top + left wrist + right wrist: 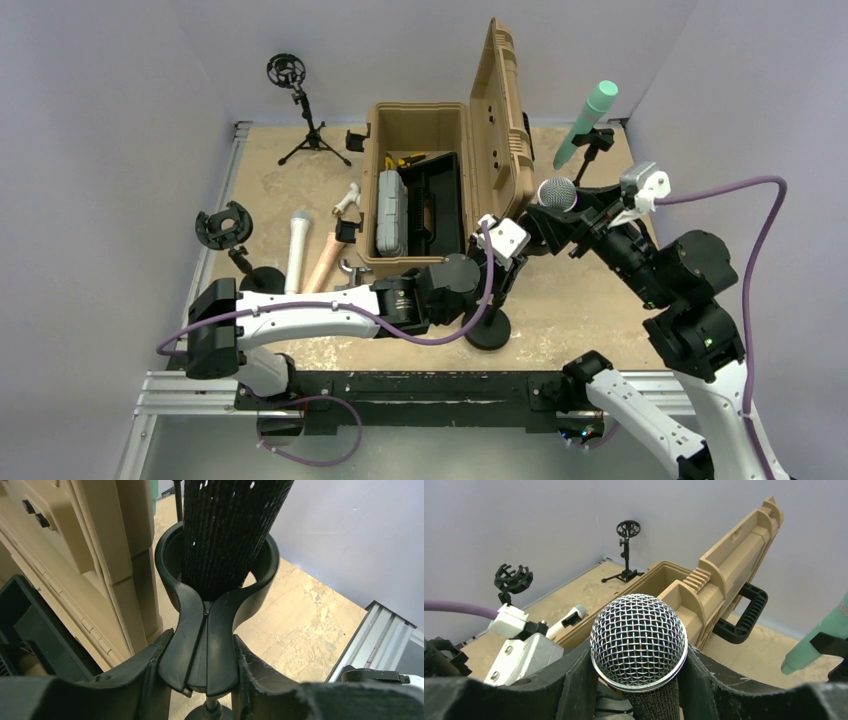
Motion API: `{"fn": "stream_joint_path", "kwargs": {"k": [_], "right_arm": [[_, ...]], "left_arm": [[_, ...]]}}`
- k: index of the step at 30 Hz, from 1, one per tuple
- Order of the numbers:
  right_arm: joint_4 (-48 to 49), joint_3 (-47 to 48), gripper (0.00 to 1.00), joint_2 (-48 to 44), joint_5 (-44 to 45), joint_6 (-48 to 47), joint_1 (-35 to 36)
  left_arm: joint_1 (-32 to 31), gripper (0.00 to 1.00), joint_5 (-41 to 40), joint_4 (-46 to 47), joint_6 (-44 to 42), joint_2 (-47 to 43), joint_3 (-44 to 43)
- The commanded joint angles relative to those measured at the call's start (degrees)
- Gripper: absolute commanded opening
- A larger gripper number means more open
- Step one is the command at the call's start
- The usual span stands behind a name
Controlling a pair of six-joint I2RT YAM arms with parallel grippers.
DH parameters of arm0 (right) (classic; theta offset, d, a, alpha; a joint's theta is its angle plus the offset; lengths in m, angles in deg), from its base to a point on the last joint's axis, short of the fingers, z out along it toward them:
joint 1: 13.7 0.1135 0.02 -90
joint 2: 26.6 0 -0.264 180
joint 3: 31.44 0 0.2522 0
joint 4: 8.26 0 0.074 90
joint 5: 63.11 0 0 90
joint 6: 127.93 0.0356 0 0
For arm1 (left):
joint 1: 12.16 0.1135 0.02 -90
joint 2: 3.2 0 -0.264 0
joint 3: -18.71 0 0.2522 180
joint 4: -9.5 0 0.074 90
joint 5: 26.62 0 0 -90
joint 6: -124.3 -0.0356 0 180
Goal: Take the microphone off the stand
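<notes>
Two grippers engaged: left gripper [205, 667] jaws pinching black plastic stand clip [170, 580]; right gripper [639, 682] jaws pinching black-bodied, silver-mesh-headed microphone [639, 635] just under head. Microphone body seated in clip ring.

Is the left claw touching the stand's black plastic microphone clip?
Touching. Left wrist view: fingers of the left claw press both sides of the black plastic microphone clip, no gap.
</notes>
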Motion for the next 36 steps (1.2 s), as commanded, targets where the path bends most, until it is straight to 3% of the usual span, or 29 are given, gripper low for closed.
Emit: {"fn": "stream_joint_path", "kwargs": {"k": [1,20,26,28,29,32,36], "right_arm": [[7.65,1.15,0.00,-1.83,-1.76,1.14,0.29],[14.95,14.72,0.00,2.32,-0.02,1.79,0.36],[16.81,10.28,0.00,1.63,-6.60,-1.84,0.35],[16.85,6.98,0.00,0.98,-6.65,-2.59,0.30],[16.85,5.53,0.00,0.54,-6.73,-2.84,0.30],[18.63,1.26,0.00,-0.74,-6.91,-2.47,0.31],[19.56,-0.05,0.00,-1.10,-6.79,-2.29,0.35]], "left_arm": [[0.30,0.00,-0.68,-1.94,1.75,-2.44,-1.51],[0.30,0.00,1.75,-2.45,4.15,-2.18,3.31],[0.30,0.02,1.61,-0.57,2.08,-3.41,3.97],[0.43,0.38,-0.63,-0.21,2.29,-3.89,3.77],[0.44,0.49,-1.79,-0.20,2.56,-4.13,3.59],[0.65,0.59,-2.07,-0.30,3.10,-4.56,2.92],[0.70,0.63,-1.93,-0.97,3.90,-4.55,2.16]]}}
